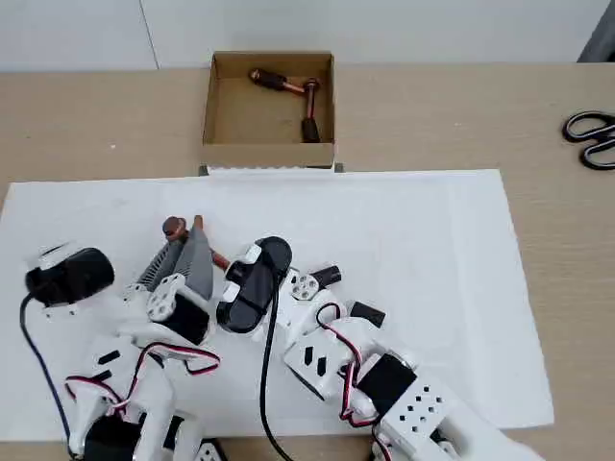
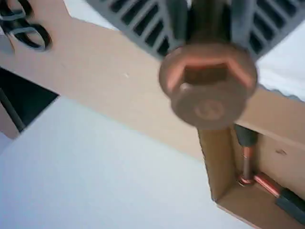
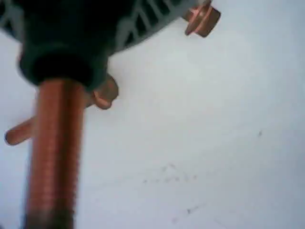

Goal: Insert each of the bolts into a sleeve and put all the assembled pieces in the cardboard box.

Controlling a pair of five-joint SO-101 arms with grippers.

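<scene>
- Clamping a copper-coloured bolt (image 2: 207,81) crosswise in the left tool (image 1: 185,238), closed firmly on the shaft, with the head facing the wrist camera, above the paper sheet (image 1: 432,250) and well short of the cardboard box (image 1: 269,154).
- Cannot tell the right tool's (image 1: 231,267) state, open or closed; close to its camera, a threaded shank (image 3: 52,152) emerging from a dark sleeve (image 3: 57,62).
- Risking a jam at the sleeve mouth: both tools crowded together over the sheet, little room for lining up shaft and bore, thread prone to binding if tilted.
- Risking a drop: smooth round metal in a side grip, likely to pivot or roll out under any nudge.
- Risking a knock to a loose bolt (image 3: 102,93), apparently lying on the sheet just beside the held parts.
- Holding two assembled pieces (image 1: 279,83) already, inside the box, lying at an angle to each other.
- Showing hard, shiny copper-toned metal with fine threads and hexagonal flanged heads; matte black cylindrical sleeves; ribbed grey plastic fingers (image 2: 138,21); stiff brown card walls; flat white paper over a pale wood-grain bench (image 1: 96,125).
</scene>
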